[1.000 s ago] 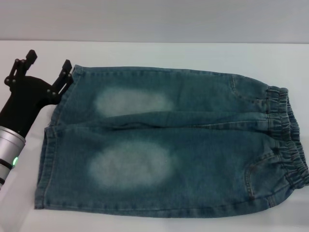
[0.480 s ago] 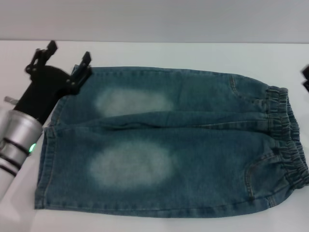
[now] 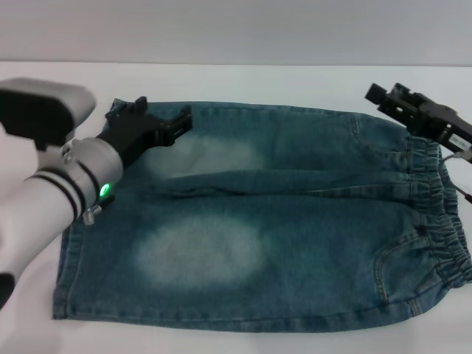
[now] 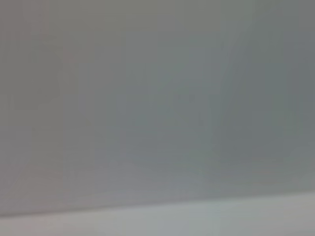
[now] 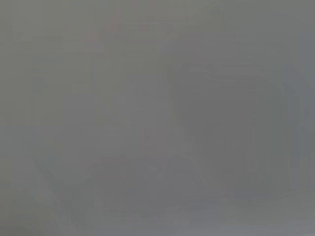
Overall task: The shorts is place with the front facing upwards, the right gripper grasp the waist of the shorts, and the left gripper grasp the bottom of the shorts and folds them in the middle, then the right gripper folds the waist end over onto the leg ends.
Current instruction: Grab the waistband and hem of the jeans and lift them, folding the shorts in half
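**Two grippers over flat denim, neither yet gripping**

Two layers of blue denim make up the shorts (image 3: 258, 221), which lie flat and front-up on the white table (image 3: 243, 81), legs to the left and waist to the right. Nearest the viewer runs the near leg with its pale oval patch; its hem forms the near part of the bottom of the shorts (image 3: 65, 258), a straight stitched edge at the left. The cloth is judged soft and limp but fairly heavy for fabric: it should drape and drag, not hold a shape, and a pinch may lift only the top layer.

Farther back, the left gripper (image 3: 151, 122) hovers over the far leg, just inside the hem, its fingers spread moderately and holding nothing. On the right, the right gripper (image 3: 413, 110) hangs above the far corner of the waist end (image 3: 435, 214), empty; how far its fingers are parted cannot be told.

Best holds, by judgement: the stitched hem on the left and the gathered elastic band on the right, both thicker and less slippery than the plain panels. Both wrist views show only grey blur.
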{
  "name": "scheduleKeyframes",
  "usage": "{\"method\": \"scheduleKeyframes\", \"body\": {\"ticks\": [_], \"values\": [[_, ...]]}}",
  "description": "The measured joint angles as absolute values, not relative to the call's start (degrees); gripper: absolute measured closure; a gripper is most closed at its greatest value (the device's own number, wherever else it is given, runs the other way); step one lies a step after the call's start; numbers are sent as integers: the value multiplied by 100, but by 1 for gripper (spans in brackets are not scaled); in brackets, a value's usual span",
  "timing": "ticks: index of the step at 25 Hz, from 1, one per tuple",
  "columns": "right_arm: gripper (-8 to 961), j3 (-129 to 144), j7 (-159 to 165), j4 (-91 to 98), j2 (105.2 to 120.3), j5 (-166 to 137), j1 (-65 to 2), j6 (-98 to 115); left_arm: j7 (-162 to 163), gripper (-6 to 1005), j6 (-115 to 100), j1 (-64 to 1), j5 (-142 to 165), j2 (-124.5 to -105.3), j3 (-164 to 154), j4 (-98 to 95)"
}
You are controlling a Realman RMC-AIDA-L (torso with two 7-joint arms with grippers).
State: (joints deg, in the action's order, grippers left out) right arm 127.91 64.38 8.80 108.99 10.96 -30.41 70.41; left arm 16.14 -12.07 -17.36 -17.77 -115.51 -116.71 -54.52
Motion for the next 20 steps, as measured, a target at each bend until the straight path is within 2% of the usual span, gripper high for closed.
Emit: {"method": "scheduleKeyframes", "body": {"ticks": [11, 20], "values": [[165, 12783, 9186, 748, 10478, -703, -3867, 5720, 1355, 178, -143, -1277, -1529, -11700, -11150, -6734], [164, 12762, 10134, 707, 10327, -1985, -4471, 5514, 1205, 179, 594, -1459, -1529, -11758, -11009, -6917]]}}
